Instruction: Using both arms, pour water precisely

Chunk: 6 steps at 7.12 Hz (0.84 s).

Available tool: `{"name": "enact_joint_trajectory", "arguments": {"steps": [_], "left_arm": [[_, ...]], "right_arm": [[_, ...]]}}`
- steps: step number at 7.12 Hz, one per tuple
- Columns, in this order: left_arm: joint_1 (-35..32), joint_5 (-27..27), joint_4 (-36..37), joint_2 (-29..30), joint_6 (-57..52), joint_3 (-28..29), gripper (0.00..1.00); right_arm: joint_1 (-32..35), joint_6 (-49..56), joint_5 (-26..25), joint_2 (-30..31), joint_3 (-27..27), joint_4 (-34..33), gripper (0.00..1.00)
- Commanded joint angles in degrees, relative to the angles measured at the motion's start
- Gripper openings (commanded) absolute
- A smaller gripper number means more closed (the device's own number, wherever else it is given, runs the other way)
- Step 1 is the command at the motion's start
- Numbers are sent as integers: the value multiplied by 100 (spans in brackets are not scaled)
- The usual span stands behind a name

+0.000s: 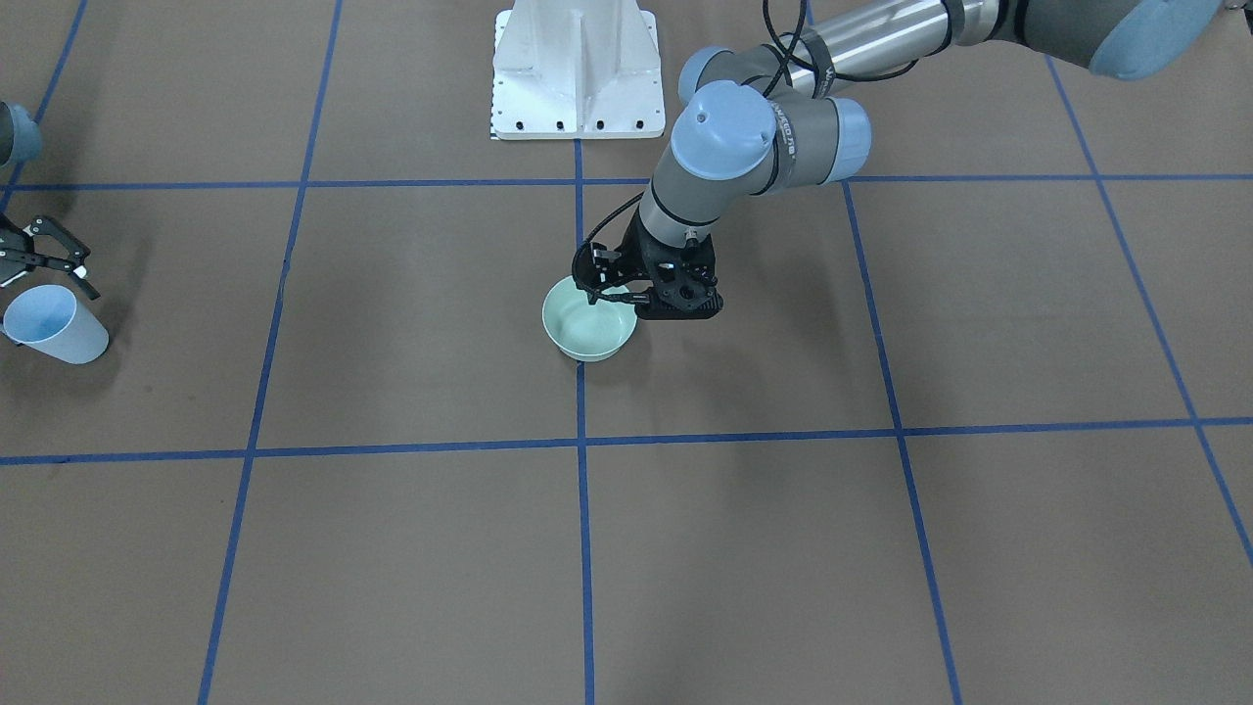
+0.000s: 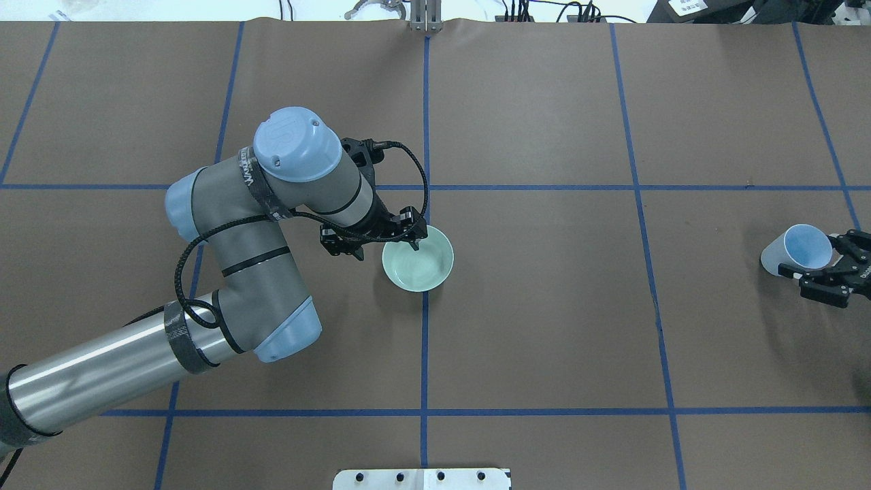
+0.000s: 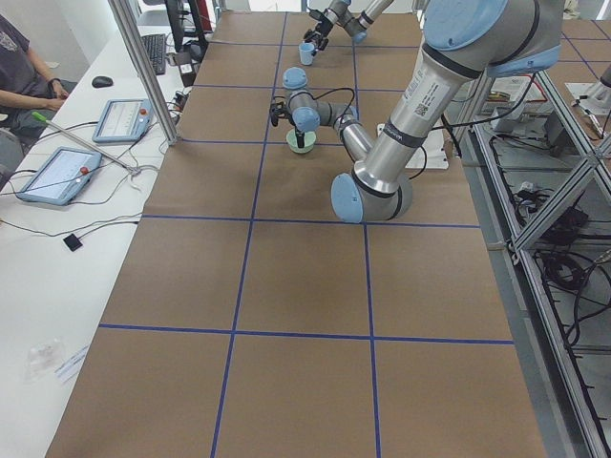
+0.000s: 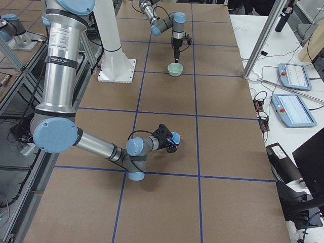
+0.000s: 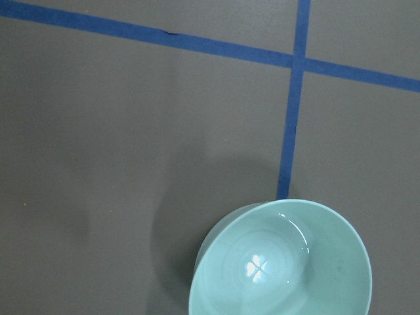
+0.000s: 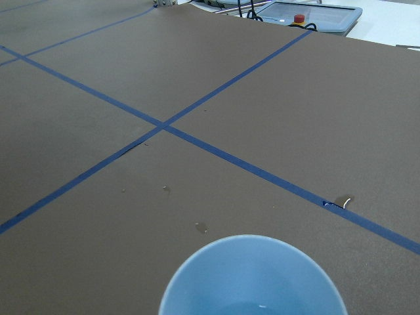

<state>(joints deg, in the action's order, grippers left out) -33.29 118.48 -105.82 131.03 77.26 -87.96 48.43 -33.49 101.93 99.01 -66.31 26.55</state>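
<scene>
A pale green bowl [image 2: 422,269] stands on the brown table at the centre, on a blue tape line; it also shows in the front view [image 1: 587,333] and the left wrist view [image 5: 282,262]. My left gripper [image 2: 414,239] points down at the bowl's rim, jaws wide open, one fingertip inside. A whitish glint lies at the bowl's bottom; I cannot tell if it is water. My right gripper [image 2: 810,257] is still open around a light blue cup [image 2: 793,250] at the table's right edge, and the cup is tilted. The right wrist view shows the cup's mouth [image 6: 252,275] with a faint water glint [image 6: 261,306].
The white bolted pedestal [image 1: 576,69] stands at the robot's side of the table. Blue tape lines [image 2: 653,299] mark a grid on the brown cover. In the left exterior view, tablets [image 3: 57,174], cables, a metal post [image 3: 143,72] and a seated person lie beyond the left edge.
</scene>
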Motion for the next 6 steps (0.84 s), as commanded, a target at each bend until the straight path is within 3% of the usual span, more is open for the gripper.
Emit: {"name": "enact_joint_trajectory", "arguments": {"steps": [1,2,4,5,6], "left_arm": [[-2,0,0,-7,0,-10,100],[-28,9,9,-7,0,-36,100],[-28,18,17,-146,0,-228,100],[-46,26,18,-191,0,-299,100],[-55,26,18,-191,0,-309,100]], "right_arm": [[-18,18,-6,-57,56,8,94],[-9,18,3,-48,65,8,87],[-9,27,11,-48,56,8,46],[0,27,46,-57,-57,-1,35],[0,-43,21,-74,-467,-332,33]]}}
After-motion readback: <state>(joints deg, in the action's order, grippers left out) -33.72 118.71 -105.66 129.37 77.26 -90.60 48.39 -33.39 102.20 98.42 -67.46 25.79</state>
